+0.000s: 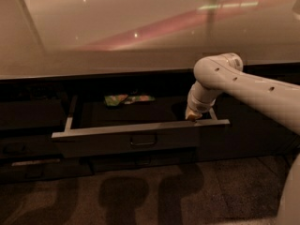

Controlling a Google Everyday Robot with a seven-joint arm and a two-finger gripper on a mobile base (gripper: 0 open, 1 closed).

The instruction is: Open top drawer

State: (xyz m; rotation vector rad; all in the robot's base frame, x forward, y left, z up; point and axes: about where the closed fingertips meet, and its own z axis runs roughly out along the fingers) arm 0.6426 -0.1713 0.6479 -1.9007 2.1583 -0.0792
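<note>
The top drawer (140, 139) is a wide dark grey drawer under the counter, pulled part way out, with a small rectangular pull handle (143, 140) at the middle of its front. Its inside shows, with a green packet (127, 99) lying at the back. My white arm reaches in from the right. The gripper (191, 116) hangs down at the drawer's right end, just behind the top edge of the front panel, its tip inside the drawer.
A glossy counter top (140, 32) runs above the drawer. Narrower dark drawers (33, 168) sit below and to the left. A dark cabinet front (253, 125) is to the right. The floor (140, 196) below shows shadows.
</note>
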